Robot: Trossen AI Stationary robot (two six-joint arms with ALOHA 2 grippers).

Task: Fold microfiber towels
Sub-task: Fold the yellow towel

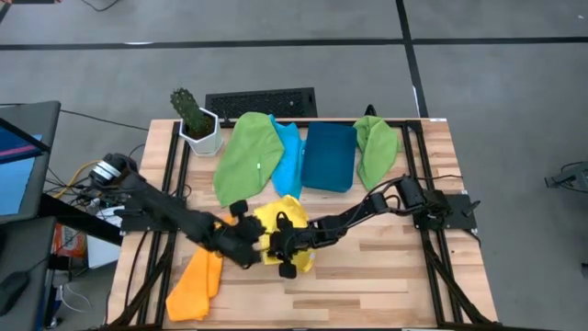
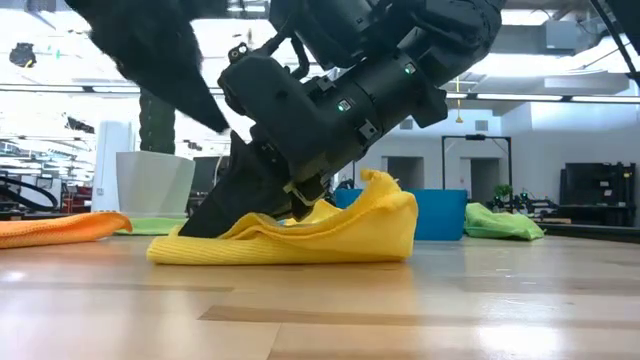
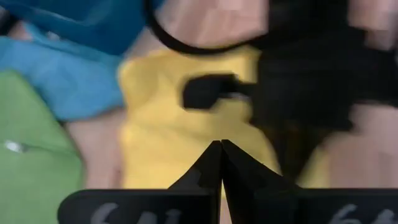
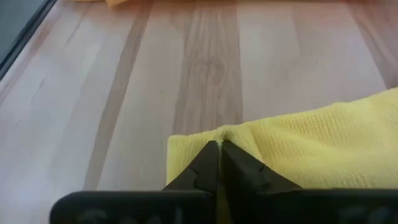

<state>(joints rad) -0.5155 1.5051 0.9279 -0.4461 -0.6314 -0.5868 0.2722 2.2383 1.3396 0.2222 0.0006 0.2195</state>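
A yellow microfiber towel [image 1: 278,217] lies bunched in loose folds on the wooden table's middle, resting on its underside [image 2: 300,250]. My right gripper [image 4: 220,143] reaches in from the table's right and is shut on the towel's near-left edge. My left gripper [image 3: 221,144] hovers shut above the towel's left side [image 1: 248,250], with nothing between its fingers. An orange towel [image 1: 196,283] lies flat at the near left. Two green towels [image 1: 246,156] [image 1: 376,147] and a light blue one [image 1: 290,156] lie at the far side. My right gripper pinches the yellow towel's edge close to a corner [image 4: 214,133] between its two fingertips. The fingers [image 2: 215,215] slant down from the table's right toward its near left. The towel stays on the table in slack layers, and its right end [image 2: 385,200] humps up.
A dark blue bin [image 1: 329,156] sits at the far middle between the towels. A potted cactus [image 1: 195,119] and a black keyboard [image 1: 262,101] stand along the far edge. Bare wood lies at the near right [image 1: 386,276].
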